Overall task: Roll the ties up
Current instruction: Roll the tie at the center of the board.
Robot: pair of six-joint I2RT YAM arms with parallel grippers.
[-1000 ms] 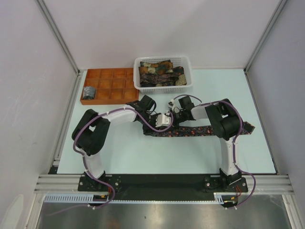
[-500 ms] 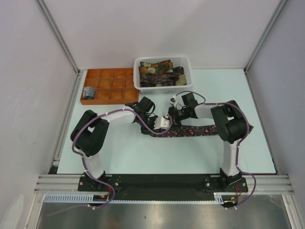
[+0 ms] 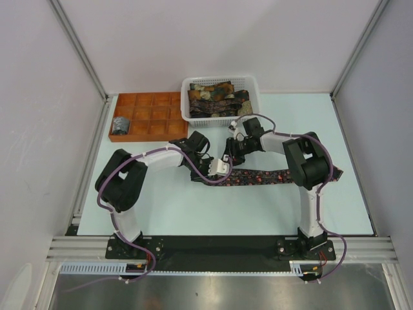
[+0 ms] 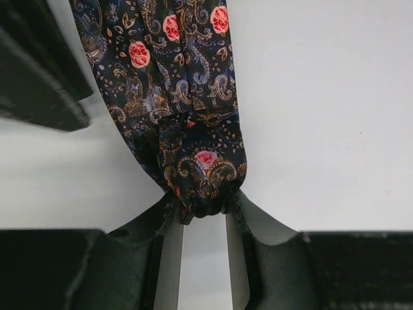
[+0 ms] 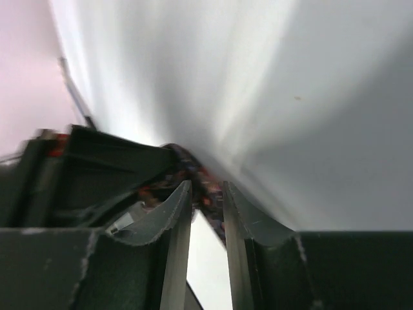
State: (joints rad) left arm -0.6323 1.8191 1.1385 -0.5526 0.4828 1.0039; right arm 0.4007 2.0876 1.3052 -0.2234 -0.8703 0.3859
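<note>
Since the previous frames we see our right gripper (image 3: pixel 231 150) draw back toward the far edge of the worktop, its wrist now closer to the white mesh basket (image 3: pixel 251 111), while our left gripper (image 3: pixel 221 169) stays almost where it was, near the middle of the table (image 3: pixel 193 213). The dark tie (image 3: pixel 264 175) remains stretched across the middle, running from the left gripper toward the right edge, with its far tip just past the right arm's elbow.

In the left wrist view our left gripper (image 4: pixel 204 216) is clamped on the bunched end of the dark tie (image 4: pixel 187 110); the fabric is pinched tight between the two fingers (image 4: pixel 169 258), and the pink-red flowers and paisley pattern fan out above them. A dark part of the other arm shows at the left of that view.

In the right wrist view our right gripper (image 5: pixel 207 200) has its jaws nearly together with a fold of the dark tie (image 5: pixel 201 184) between the tips; the picture is blurred, so we cannot tell whether they actually grip it.

Near the far edge, the basket holds more ties (image 3: pixel 216 98) in green, gold and brown. To its left, by the far left corner, sits the orange compartment tray (image 3: pixel 155 115), with one rolled tie (image 3: pixel 120 125) in its near-left compartment.
</note>
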